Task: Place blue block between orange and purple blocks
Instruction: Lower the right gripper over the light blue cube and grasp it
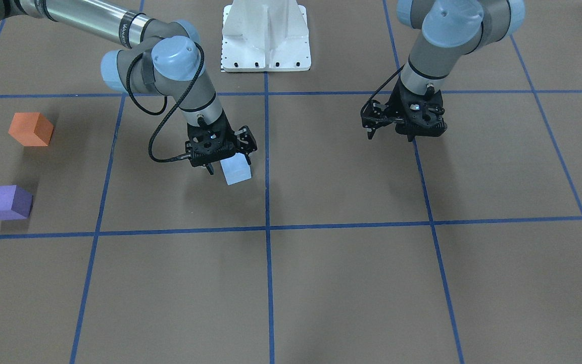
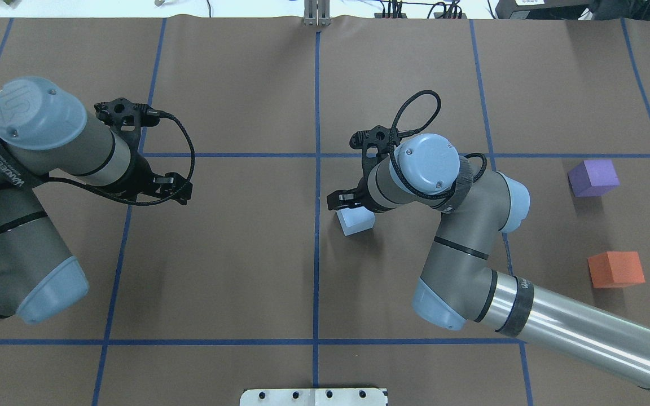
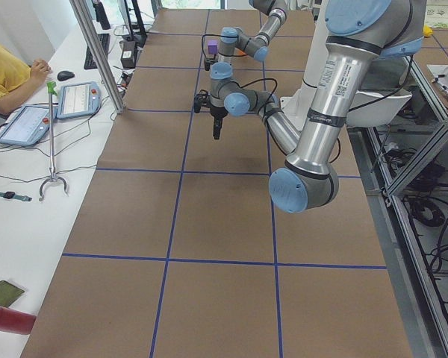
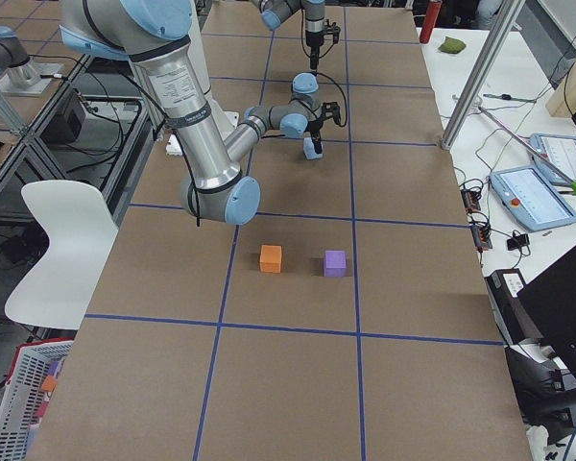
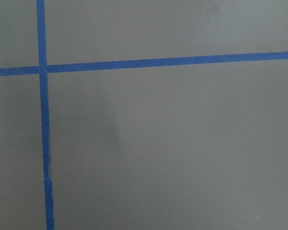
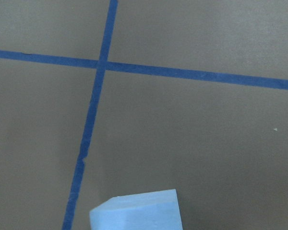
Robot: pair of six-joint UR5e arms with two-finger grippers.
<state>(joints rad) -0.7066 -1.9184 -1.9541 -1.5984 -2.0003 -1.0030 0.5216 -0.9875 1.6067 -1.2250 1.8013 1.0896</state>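
Note:
The light blue block [image 1: 236, 171] rests on the brown table near its middle. It also shows at the bottom edge of the right wrist view [image 6: 137, 213]. My right gripper [image 1: 229, 166] hangs above and just to one side of it, open, with the block not yet between its fingers. The orange block [image 1: 31, 129] and the purple block [image 1: 7, 202] sit apart on the robot's far right, with a gap between them. My left gripper [image 1: 392, 134] is open and empty, hovering above bare table on the other side.
Blue tape lines [image 1: 267, 227] divide the table into squares. The white robot base [image 1: 265, 38] stands at the table's near edge. A white chair [image 4: 62, 240] and operator desks with tablets [image 3: 30, 123] lie beyond the table's edges.

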